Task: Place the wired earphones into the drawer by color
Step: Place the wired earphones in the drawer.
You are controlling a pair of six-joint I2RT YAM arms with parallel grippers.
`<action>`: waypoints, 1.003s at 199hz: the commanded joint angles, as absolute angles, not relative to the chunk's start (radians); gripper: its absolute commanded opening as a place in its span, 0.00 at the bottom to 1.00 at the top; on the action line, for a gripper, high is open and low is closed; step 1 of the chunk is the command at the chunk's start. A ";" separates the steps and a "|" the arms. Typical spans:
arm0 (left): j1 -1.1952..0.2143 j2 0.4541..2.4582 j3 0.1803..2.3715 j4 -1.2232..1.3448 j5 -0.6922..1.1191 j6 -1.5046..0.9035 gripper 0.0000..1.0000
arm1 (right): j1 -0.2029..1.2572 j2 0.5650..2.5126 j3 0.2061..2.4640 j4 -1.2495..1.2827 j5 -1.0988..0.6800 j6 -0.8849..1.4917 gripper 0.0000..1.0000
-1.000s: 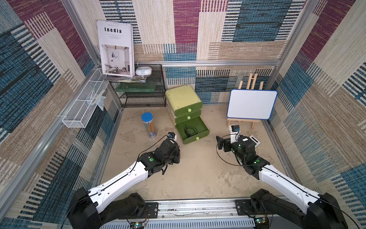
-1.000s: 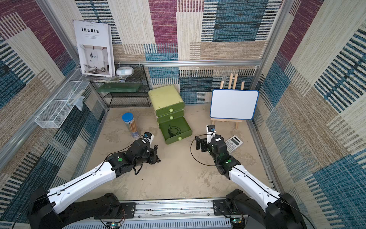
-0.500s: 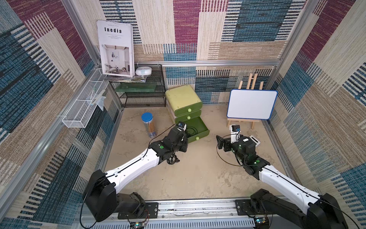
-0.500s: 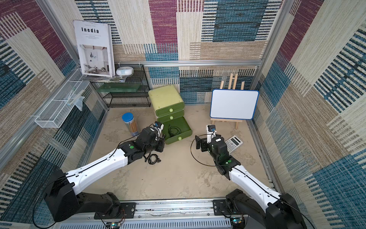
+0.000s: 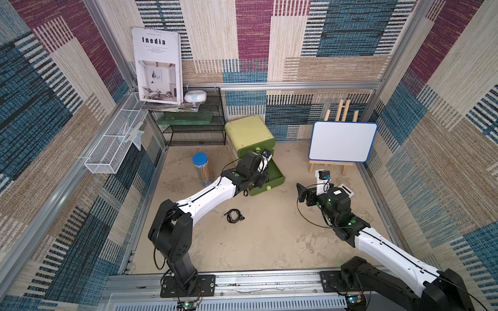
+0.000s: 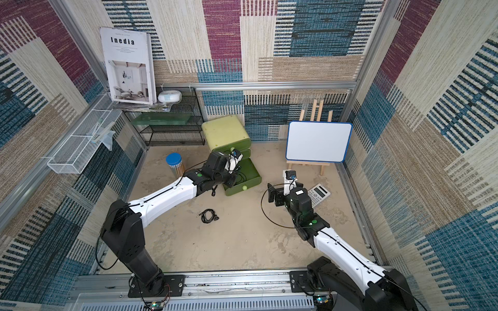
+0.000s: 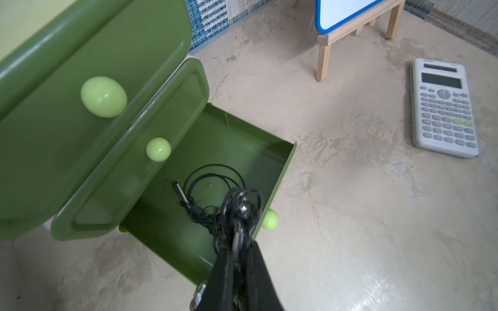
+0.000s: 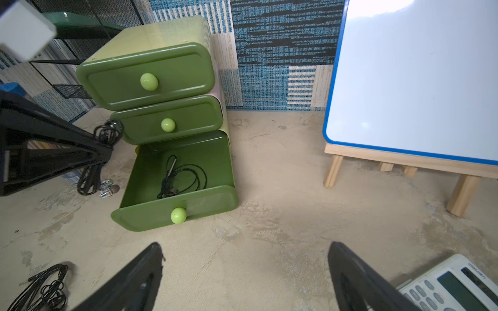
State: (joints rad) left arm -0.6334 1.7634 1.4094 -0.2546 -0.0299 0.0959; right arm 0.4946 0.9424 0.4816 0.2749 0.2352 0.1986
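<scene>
My left gripper [image 7: 238, 246] is shut on a bundle of black wired earphones [image 7: 239, 210]. It holds the bundle in the air at the near side of the open bottom drawer [image 7: 283, 172] of the green drawer unit [image 5: 250, 132]. From the right wrist view the held earphones [image 8: 91, 175] hang beside the drawer [image 8: 215, 199]. Another black set [image 7: 204, 188] lies coiled inside the drawer. A further black set [image 5: 234, 215] [image 6: 208, 215] lies on the floor by the left arm. My right gripper [image 8: 245, 245] [image 5: 303, 194] stands open and empty over bare floor.
The two upper drawers [image 8: 151, 78] are closed. A calculator [image 5: 345, 189] [image 8: 452, 288] lies right beside the right gripper. A whiteboard on a wooden easel [image 5: 342, 141] stands at the back right. A blue-lidded pencil jar [image 5: 201, 169] and a black wire shelf [image 5: 194, 126] are left of the drawers.
The left arm has stretched forward from mid-floor to the open drawer, carrying the black bundle. Another black set on the floor now shows. The right arm has stayed put.
</scene>
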 commanded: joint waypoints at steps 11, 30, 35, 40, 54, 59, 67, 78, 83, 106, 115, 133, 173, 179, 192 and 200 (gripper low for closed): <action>-0.614 1.860 1.499 -0.268 0.011 0.204 0.00 | 0.495 0.925 0.473 0.311 0.261 0.197 0.99; -0.603 1.911 1.545 -0.284 0.013 0.217 0.00 | 0.494 0.919 0.469 0.313 0.263 0.197 0.99; -0.600 1.920 1.551 -0.284 0.016 0.220 0.00 | 0.495 0.919 0.470 0.313 0.265 0.198 0.99; -0.597 1.930 1.558 -0.284 0.018 0.222 0.00 | 0.494 0.919 0.471 0.312 0.265 0.198 0.99; -0.591 1.956 1.577 -0.286 0.020 0.225 0.00 | 0.494 0.918 0.471 0.312 0.265 0.197 0.99; -0.588 1.965 1.587 -0.292 0.021 0.226 0.00 | 0.494 0.917 0.471 0.313 0.265 0.198 0.99; -0.586 1.979 1.597 -0.300 0.023 0.227 0.00 | 0.495 0.917 0.469 0.312 0.265 0.198 0.99; -0.585 1.996 1.610 -0.305 0.026 0.228 0.00 | 0.495 0.914 0.469 0.314 0.267 0.197 0.99; -0.584 2.003 1.616 -0.308 0.028 0.230 0.00 | 0.494 0.914 0.469 0.313 0.267 0.197 0.99; -0.582 2.030 1.625 -0.310 0.029 0.229 0.00 | 0.495 0.910 0.468 0.315 0.266 0.199 0.99; -0.581 2.039 1.628 -0.312 0.030 0.227 0.00 | 0.495 0.908 0.466 0.314 0.267 0.198 0.99; -0.581 2.058 1.638 -0.320 0.034 0.229 0.00 | 0.495 0.908 0.466 0.315 0.268 0.199 0.99; -0.580 2.080 1.657 -0.342 0.036 0.219 0.05 | 0.494 0.904 0.466 0.314 0.274 0.196 0.99; -0.580 2.079 1.658 -0.343 0.035 0.214 0.11 | 0.493 0.902 0.465 0.313 0.274 0.196 0.99; -0.580 2.070 1.657 -0.342 0.041 0.207 0.21 | 0.495 0.901 0.463 0.316 0.276 0.196 0.99; -0.580 2.064 1.655 -0.342 0.044 0.202 0.26 | 0.494 0.902 0.463 0.316 0.274 0.197 0.99</action>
State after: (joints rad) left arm -0.5823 2.0781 1.6512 -0.3355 0.0250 0.2192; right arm 0.4946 0.9039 0.4667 0.2821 0.2615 0.1986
